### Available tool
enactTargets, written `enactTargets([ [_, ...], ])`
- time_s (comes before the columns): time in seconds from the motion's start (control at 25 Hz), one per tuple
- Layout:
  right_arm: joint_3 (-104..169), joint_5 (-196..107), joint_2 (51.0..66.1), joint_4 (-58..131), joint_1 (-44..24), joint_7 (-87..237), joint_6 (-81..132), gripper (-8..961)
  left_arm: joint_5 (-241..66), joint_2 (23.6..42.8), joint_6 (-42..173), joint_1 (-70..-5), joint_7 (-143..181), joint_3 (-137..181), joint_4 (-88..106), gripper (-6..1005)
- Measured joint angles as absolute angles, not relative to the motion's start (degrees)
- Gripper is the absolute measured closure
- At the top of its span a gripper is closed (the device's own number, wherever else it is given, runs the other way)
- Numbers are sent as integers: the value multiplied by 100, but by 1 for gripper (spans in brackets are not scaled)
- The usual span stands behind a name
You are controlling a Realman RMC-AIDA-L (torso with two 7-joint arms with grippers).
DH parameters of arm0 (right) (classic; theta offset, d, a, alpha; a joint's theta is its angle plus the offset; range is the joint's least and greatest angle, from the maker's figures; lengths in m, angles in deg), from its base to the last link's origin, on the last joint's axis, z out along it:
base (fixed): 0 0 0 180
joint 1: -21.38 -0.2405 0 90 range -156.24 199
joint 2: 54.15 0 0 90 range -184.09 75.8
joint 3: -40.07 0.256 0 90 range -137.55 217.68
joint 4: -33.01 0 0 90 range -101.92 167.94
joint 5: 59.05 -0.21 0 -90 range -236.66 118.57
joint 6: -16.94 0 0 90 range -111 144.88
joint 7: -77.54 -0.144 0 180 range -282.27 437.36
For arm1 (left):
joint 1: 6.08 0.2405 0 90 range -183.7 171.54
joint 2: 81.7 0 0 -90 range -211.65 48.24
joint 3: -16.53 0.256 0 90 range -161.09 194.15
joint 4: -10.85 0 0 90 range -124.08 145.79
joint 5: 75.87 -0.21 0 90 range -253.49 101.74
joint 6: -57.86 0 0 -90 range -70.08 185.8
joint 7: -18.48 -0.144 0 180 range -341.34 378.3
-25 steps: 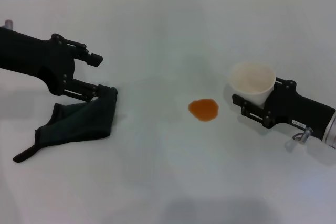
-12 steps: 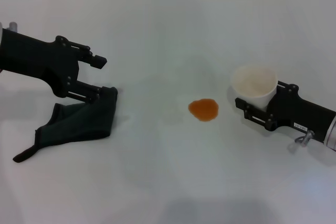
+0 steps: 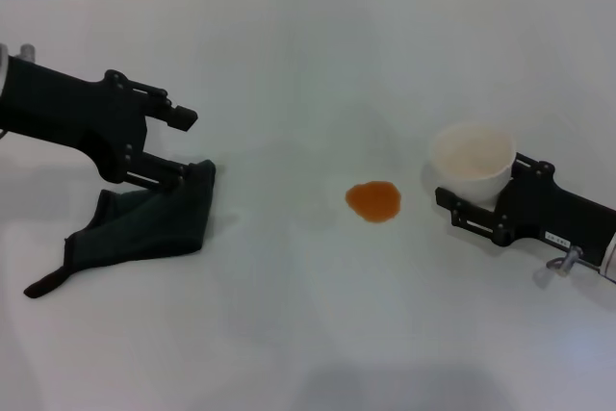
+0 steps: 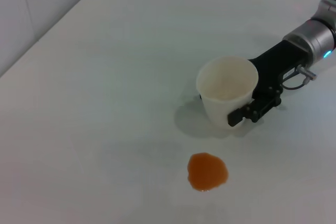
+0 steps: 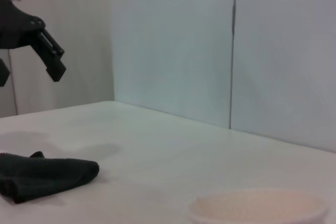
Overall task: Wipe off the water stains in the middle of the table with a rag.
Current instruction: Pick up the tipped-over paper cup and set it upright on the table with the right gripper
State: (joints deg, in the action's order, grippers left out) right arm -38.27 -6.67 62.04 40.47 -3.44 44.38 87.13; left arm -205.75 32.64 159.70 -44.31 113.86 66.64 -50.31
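Your left tool (image 3: pixel 178 146) hung with its fingers spread wide apart, the lower finger right at the far right corner of the dark green rag (image 3: pixel 144 223), which lay flat on the white desk (image 3: pixel 289 64) under and on the near side of that tool, its thin tail trailing to the near left. Your right tool (image 3: pixel 472 204) was opening around the white paper cup (image 3: pixel 472 161), which stood upright. The orange-brown water stain (image 3: pixel 372 201) sat between your two tools, just beside the cup and well apart from the rag.
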Motion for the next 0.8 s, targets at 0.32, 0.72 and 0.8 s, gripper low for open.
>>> enactTargets([
  [0.32, -3825, -666, 6204, 4048, -326, 4355, 8723, 81, -20606, 3264, 15957, -4420, 11393, 6680, -5032, 341],
  [0.72, -3817, -665, 6163, 4108, -167, 4311, 8916, 85, -20694, 3273, 15974, -4376, 11393, 6680, -5032, 347],
  [0.8, -3820, -649, 6132, 4119, -150, 4184, 8960, 85, -20700, 3273, 15977, -4376, 11393, 6680, -5031, 348],
])
